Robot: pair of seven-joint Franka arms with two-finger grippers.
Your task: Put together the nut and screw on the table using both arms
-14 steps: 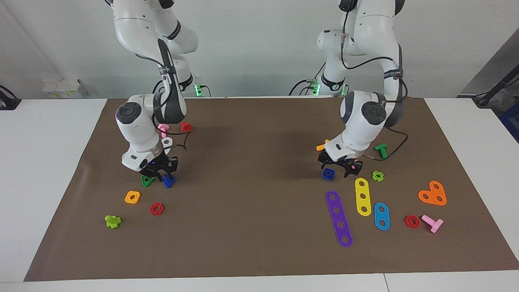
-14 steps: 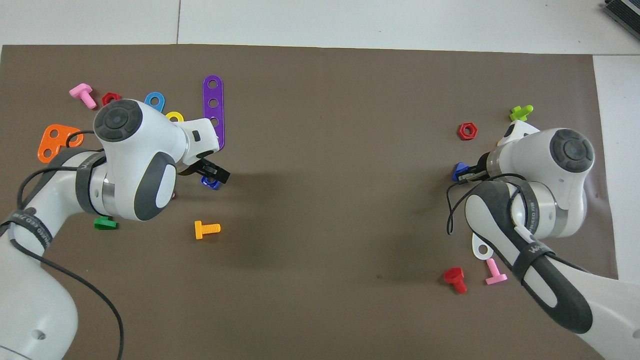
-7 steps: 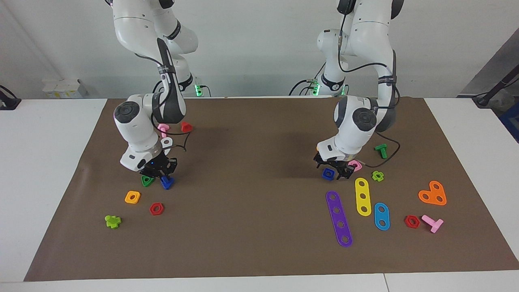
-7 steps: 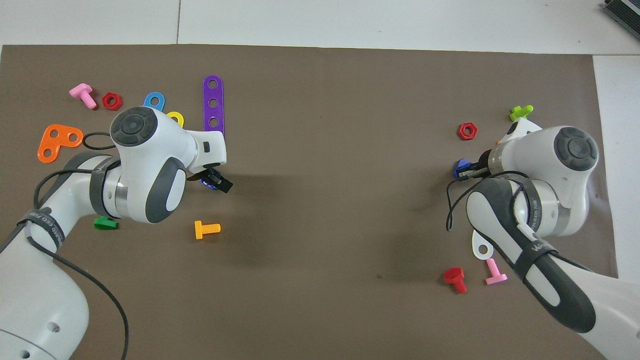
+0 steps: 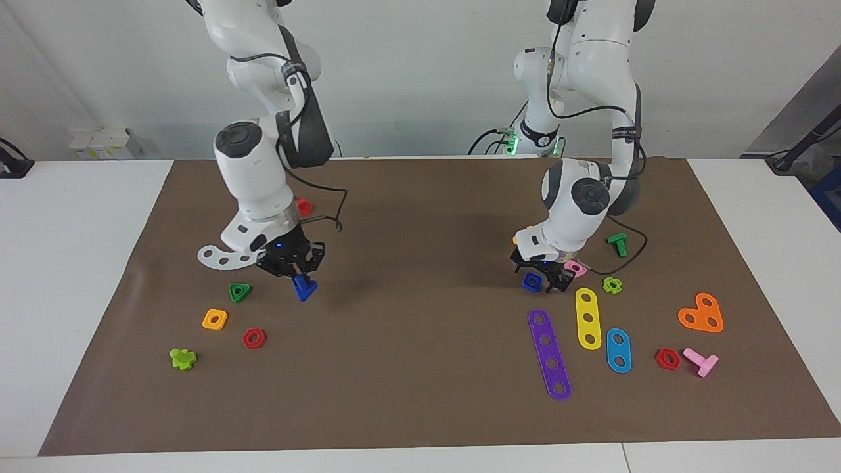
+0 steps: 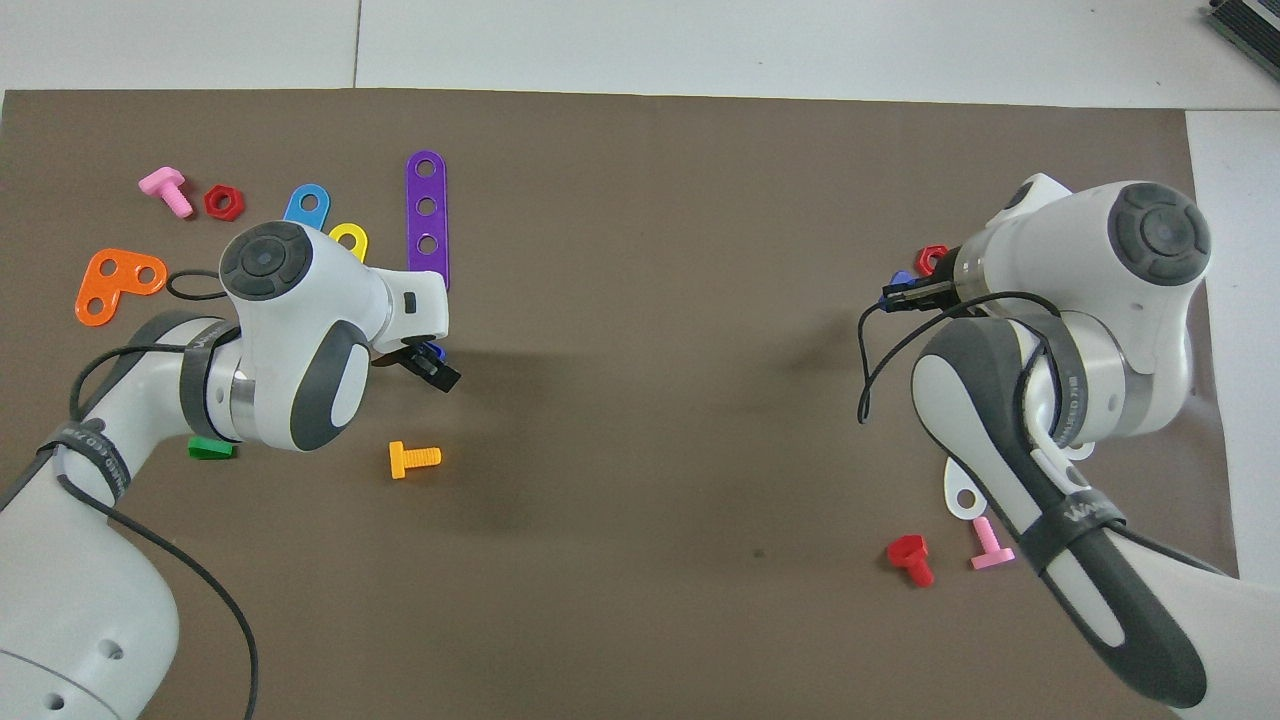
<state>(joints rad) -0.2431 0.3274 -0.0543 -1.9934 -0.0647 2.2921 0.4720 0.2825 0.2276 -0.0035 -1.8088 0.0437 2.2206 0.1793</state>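
Observation:
My right gripper is shut on the dark blue screw and holds it well above the brown mat of the table, over the spot beside the green triangular nut. In the overhead view the right gripper shows only a tip of the screw. My left gripper is down at the dark blue square nut, which lies on the mat next to a pink square nut. In the overhead view the left gripper covers most of the nut.
An orange-yellow square nut, a red hex nut, a lime piece and a white strip lie near the right gripper. Purple, yellow and blue strips, an orange plate and a green bolt lie near the left gripper.
My right gripper has lifted the blue screw off the mat and carried it toward the table's middle. My left gripper came down around the blue nut and has stayed there.

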